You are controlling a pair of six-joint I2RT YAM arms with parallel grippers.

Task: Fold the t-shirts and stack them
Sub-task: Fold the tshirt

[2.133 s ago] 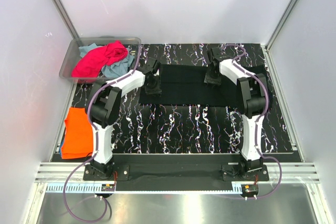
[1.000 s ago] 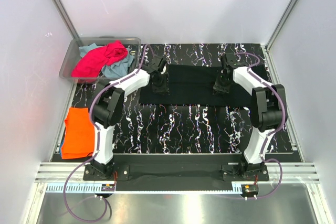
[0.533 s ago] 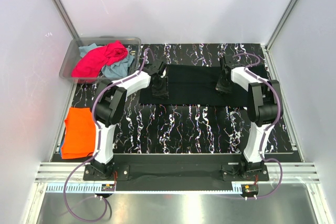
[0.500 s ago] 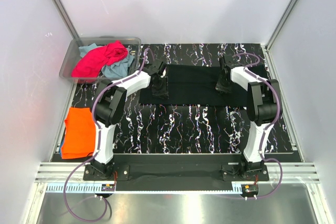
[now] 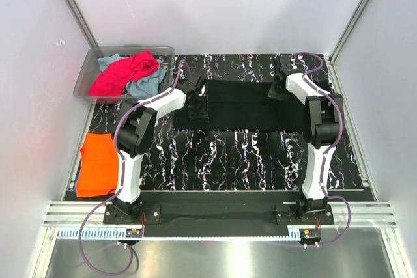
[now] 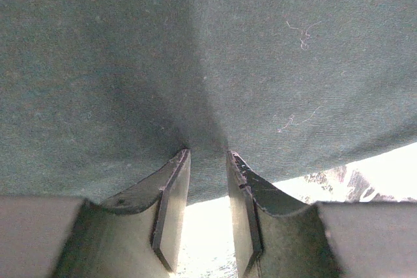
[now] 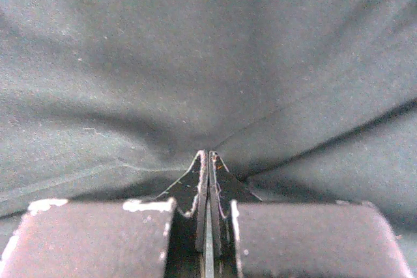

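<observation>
The large black t-shirt (image 5: 241, 105) lies spread flat across the back of the marbled table. My left gripper (image 5: 197, 100) is over its left part. In the left wrist view my left gripper (image 6: 207, 154) stands slightly open, the black cloth (image 6: 208, 63) at its tips, with the cloth's edge raised off the bright table. My right gripper (image 5: 279, 89) is at the shirt's far right part. In the right wrist view my right gripper (image 7: 208, 154) is shut tight, and creases in the black cloth (image 7: 195, 50) run into it.
A clear plastic bin (image 5: 130, 49) at the back left holds a magenta-pink shirt (image 5: 124, 73) and a teal-blue shirt (image 5: 148, 84). A folded orange shirt (image 5: 98, 164) lies on a blue one (image 5: 77, 187) at the table's left edge. White walls close in three sides.
Both grippers first moved right and nearer over the black shirt. In the last half second the right gripper moved back toward the far edge, while the left one hardly moved.
</observation>
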